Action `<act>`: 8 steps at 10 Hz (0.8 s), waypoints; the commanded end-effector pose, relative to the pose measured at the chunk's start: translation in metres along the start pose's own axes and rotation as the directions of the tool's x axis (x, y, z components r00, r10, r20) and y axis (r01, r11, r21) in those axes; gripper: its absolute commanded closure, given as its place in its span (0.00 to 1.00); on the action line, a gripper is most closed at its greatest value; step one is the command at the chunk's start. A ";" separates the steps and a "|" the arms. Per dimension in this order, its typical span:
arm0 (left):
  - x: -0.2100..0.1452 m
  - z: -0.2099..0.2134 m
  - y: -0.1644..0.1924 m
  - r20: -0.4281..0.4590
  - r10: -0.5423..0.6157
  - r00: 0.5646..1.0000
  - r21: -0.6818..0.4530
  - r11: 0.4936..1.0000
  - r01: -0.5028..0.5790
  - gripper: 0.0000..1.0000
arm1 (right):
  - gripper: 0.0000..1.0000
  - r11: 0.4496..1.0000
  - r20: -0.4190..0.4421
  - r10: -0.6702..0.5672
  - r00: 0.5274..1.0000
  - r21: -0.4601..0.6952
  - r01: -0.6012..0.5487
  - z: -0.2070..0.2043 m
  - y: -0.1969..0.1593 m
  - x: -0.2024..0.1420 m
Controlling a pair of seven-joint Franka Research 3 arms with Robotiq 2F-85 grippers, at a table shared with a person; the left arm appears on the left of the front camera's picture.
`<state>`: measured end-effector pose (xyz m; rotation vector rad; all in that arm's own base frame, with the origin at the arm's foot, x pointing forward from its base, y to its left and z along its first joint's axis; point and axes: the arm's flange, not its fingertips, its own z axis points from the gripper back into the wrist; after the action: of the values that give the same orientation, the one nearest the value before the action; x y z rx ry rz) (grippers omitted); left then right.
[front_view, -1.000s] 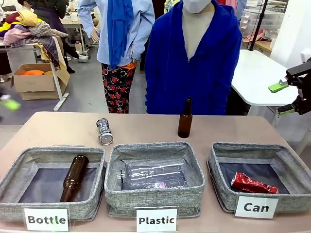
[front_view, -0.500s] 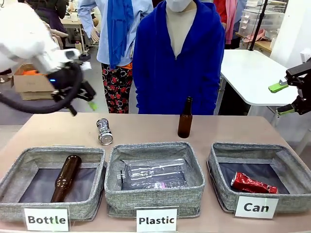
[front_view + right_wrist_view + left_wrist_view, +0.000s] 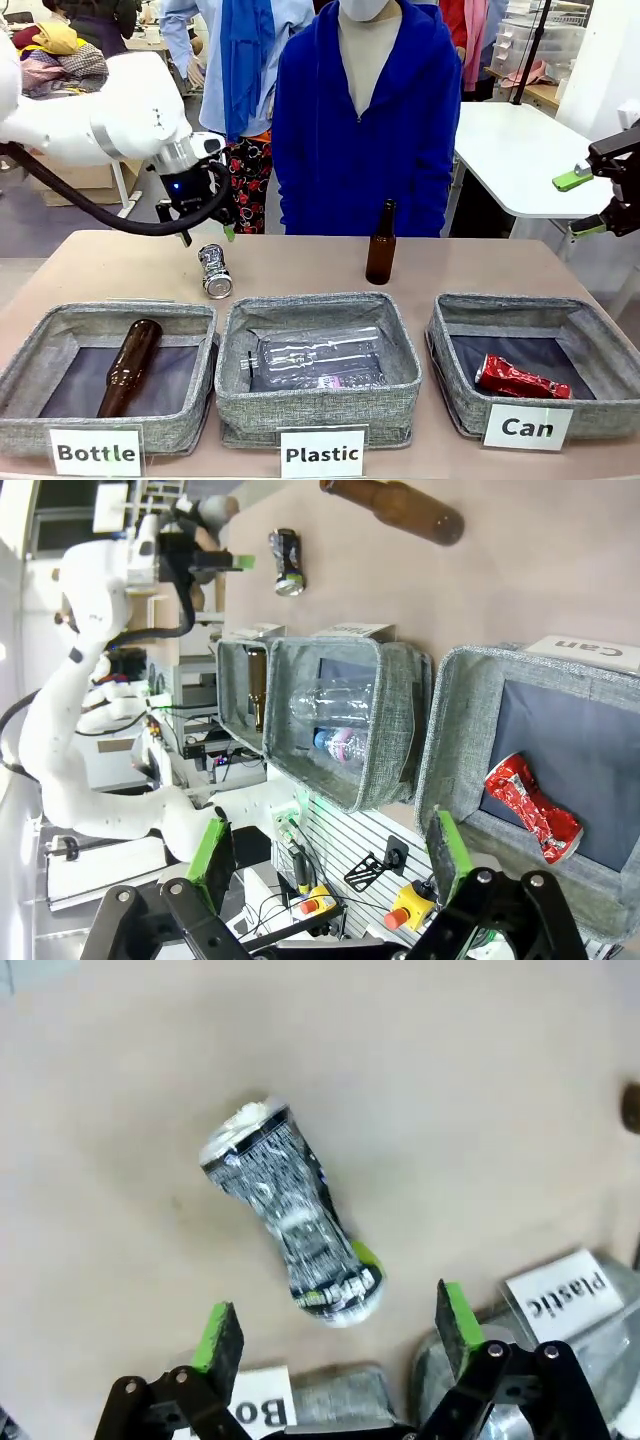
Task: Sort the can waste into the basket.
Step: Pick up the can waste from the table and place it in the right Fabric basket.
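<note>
A silver can with dark print lies on its side on the table behind the baskets. My left gripper hangs open just above and behind it. In the left wrist view the can lies dented below my open left gripper, partly between the green pads and touching neither. A crushed red can lies inside the grey basket labelled "Can" at the front right. My right gripper is open and empty, raised off the table's right edge. Its wrist view looks down on the red can in the basket.
A brown bottle stands upright at mid-table. The "Bottle" basket holds a brown bottle; the "Plastic" basket holds a clear bottle. A person in a blue fleece stands at the far edge.
My left arm swung in from the left and came down over the silver can. The brown bottle in the "Bottle" basket shifted leftwards. The right arm stayed put.
</note>
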<state>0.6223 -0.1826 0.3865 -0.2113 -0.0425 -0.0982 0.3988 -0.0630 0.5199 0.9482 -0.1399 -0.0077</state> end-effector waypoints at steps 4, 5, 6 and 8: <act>0.006 -0.066 0.006 0.031 0.103 0.994 0.074 0.992 -0.105 0.00 | 0.00 1.000 -0.003 0.018 1.000 0.001 -0.018 0.003 0.000 0.000; 0.007 -0.071 0.007 0.030 0.100 0.995 0.073 0.992 -0.102 0.00 | 0.00 1.000 -0.003 0.018 1.000 0.001 -0.018 0.003 0.000 0.000; 0.006 -0.074 0.008 0.019 0.106 0.994 0.081 0.991 -0.107 0.00 | 0.00 1.000 -0.003 0.018 1.000 0.001 -0.018 0.003 0.000 0.000; 0.007 -0.073 0.009 0.020 0.134 0.991 0.096 0.986 -0.135 0.59 | 0.00 1.000 -0.003 0.018 1.000 0.001 -0.018 0.003 0.000 0.000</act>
<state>0.6344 -0.1905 0.3104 -0.1638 -0.0377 0.0063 0.3988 -0.0630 0.5199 0.9482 -0.1397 -0.0078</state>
